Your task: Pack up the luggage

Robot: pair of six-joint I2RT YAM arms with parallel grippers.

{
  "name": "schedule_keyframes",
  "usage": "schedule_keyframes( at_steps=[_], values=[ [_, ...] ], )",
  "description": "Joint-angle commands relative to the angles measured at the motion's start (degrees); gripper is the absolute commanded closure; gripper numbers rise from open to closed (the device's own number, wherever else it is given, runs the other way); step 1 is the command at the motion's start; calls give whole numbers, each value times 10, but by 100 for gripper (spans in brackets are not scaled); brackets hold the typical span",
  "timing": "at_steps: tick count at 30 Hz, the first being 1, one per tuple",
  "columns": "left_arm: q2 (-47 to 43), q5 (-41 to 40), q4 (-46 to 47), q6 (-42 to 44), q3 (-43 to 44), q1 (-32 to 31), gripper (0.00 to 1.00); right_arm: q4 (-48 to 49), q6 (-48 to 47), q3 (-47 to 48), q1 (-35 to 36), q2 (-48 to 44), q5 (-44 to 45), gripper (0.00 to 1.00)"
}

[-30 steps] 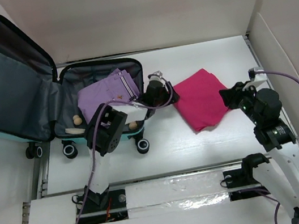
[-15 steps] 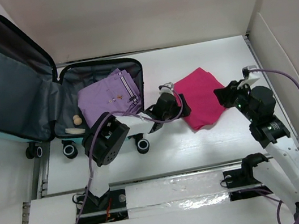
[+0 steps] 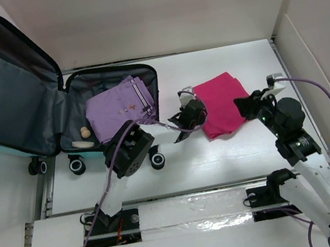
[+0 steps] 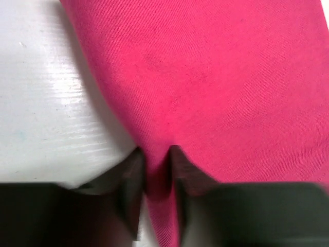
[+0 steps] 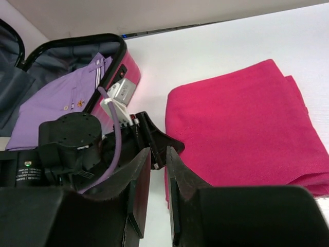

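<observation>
The luggage (image 3: pixel 15 91) lies open at the left, pink-and-teal lid raised, dark grey lining showing; its rim (image 5: pixel 129 62) also shows in the right wrist view. A folded purple shirt (image 3: pixel 118 109) lies in the base. A folded pink cloth (image 3: pixel 223 102) rests on the white table to its right. My left gripper (image 3: pixel 195 115) is shut on the cloth's left edge, a pink fold (image 4: pixel 231 77) pinched between its fingertips (image 4: pixel 157 172). My right gripper (image 3: pixel 246 107) hovers at the cloth's right side, its jaws (image 5: pixel 158 159) a narrow gap apart with nothing between them.
A small beige object (image 3: pixel 84 132) lies in the suitcase base beside the shirt. The suitcase wheels (image 3: pixel 157 160) stick out toward the near edge. White walls (image 3: pixel 323 65) close in the table at the back and right.
My left gripper, already at the pink cloth, has closed on its left edge. My right gripper crept slightly left toward the cloth.
</observation>
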Motion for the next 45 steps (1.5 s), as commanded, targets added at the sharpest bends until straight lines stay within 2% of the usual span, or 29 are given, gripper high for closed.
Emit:
schedule_keyframes(
  at_steps=[1,2,3,11,15,20,24,27,28,31,32,34,39,42,45],
  values=[
    [13,-50,-30,40,39,0,86,47,2,-9,8,-5,-22,75],
    [14,-41,-30,47,42,7,98,47,3,-10,13,-6,-25,75],
    [14,-36,-27,54,42,14,100,53,3,-11,13,-6,-28,75],
    [-88,36,9,141,12,35,100,105,1,-2,19,22,-41,75],
    [-132,132,-17,151,41,77,100,100,-8,-1,19,14,-25,75],
    [-197,175,-82,171,79,124,100,100,-12,-20,19,-19,22,73],
    [-275,209,-147,177,65,181,100,87,-23,-17,19,-15,37,72],
    [-358,214,-181,181,19,245,100,69,-25,-15,19,-5,52,72],
    [-397,218,-189,181,-8,285,100,65,-26,-15,19,-3,53,72],
    [-459,227,-211,188,-69,348,100,60,-27,-16,19,-7,42,72],
    [-469,229,-215,188,-84,391,100,57,-28,-16,19,-11,39,71],
    [-490,258,-217,182,-131,436,100,55,-30,-15,19,-24,37,71],
    [-488,284,-196,184,-191,563,100,37,-32,-20,19,-51,41,71],
    [-463,275,-192,189,-182,604,100,39,-32,-21,19,-52,36,71],
    [-433,249,-182,204,-155,604,100,36,-33,-19,19,-46,32,71]
  ],
)
